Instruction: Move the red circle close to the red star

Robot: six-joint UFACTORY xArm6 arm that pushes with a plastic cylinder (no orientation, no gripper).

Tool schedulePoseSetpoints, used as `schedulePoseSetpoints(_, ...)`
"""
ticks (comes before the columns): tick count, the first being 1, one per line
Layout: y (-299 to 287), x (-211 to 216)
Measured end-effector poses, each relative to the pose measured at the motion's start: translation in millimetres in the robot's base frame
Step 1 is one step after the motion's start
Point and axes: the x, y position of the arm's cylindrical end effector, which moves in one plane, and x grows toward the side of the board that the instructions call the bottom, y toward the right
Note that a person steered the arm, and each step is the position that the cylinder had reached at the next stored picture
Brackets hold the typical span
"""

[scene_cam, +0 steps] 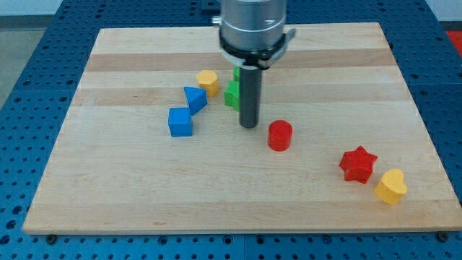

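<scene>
The red circle [280, 135] lies on the wooden board [144, 202] a little right of centre. The red star [358, 164] lies further to the view's right and lower, well apart from the circle. My tip [249, 126] stands just left of the red circle and slightly higher in the view, with a small gap between them. The rod hides part of a green block [232, 92] behind it.
A yellow heart [390, 187] lies just off the red star's lower right. A yellow hexagon [208, 81], a blue triangle [194, 98] and a blue cube [180, 122] sit left of the tip. The board's right edge runs near the star and heart.
</scene>
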Motion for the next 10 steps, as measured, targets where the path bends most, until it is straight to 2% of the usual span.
schedulePoseSetpoints(2,4,23)
schedulePoseSetpoints(5,78,24)
schedulePoseSetpoints(7,79,54)
schedulePoseSetpoints(10,109,54)
